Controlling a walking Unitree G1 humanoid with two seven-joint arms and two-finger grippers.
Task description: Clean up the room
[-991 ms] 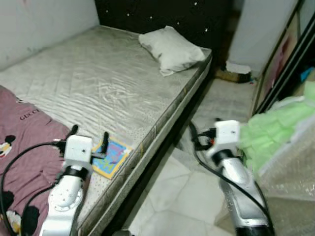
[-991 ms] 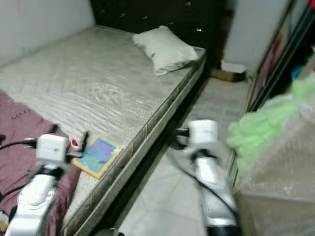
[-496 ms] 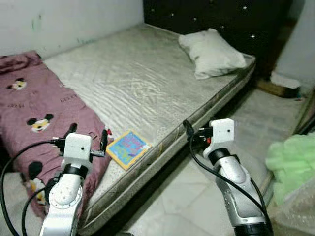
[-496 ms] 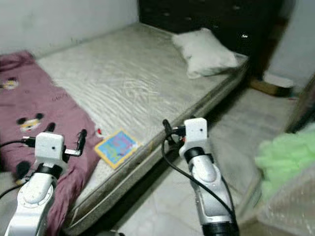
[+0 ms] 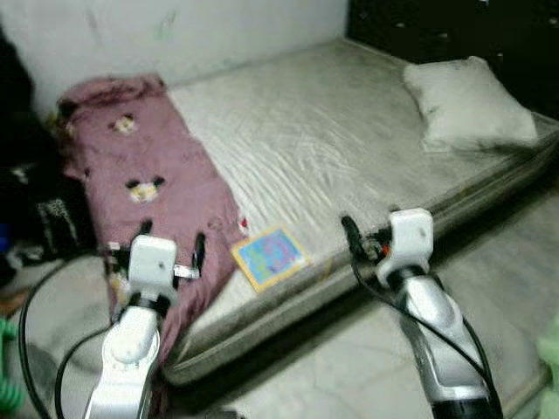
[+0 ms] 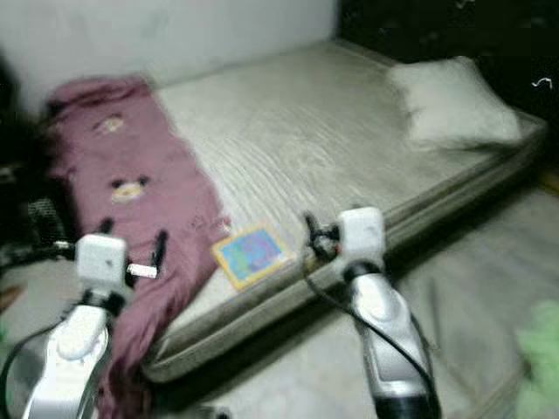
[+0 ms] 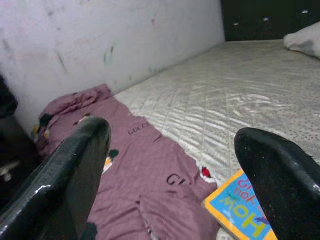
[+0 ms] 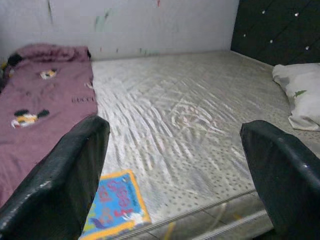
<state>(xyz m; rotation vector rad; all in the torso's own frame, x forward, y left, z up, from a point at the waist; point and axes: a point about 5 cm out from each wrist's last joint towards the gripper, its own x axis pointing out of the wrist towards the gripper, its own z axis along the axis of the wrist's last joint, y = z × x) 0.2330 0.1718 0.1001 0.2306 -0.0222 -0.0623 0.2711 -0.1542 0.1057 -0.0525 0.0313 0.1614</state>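
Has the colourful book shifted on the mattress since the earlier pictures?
No. The book lies by the mattress edge beside the maroon blanket, as before; the camera turned.

Both eye views look forward and down from the robot's head onto the long side of the mattress (image 5: 349,148), taking in the whole bed from the maroon blanket (image 5: 148,192) to the pillow (image 5: 467,105) (the pair are a little blurred). Each wrist view sits lower and nearer, sighting between its own gripper's two spread black fingers across the mattress toward the marked wall (image 8: 125,22). All four views share the colourful book (image 5: 269,256) at the mattress edge.
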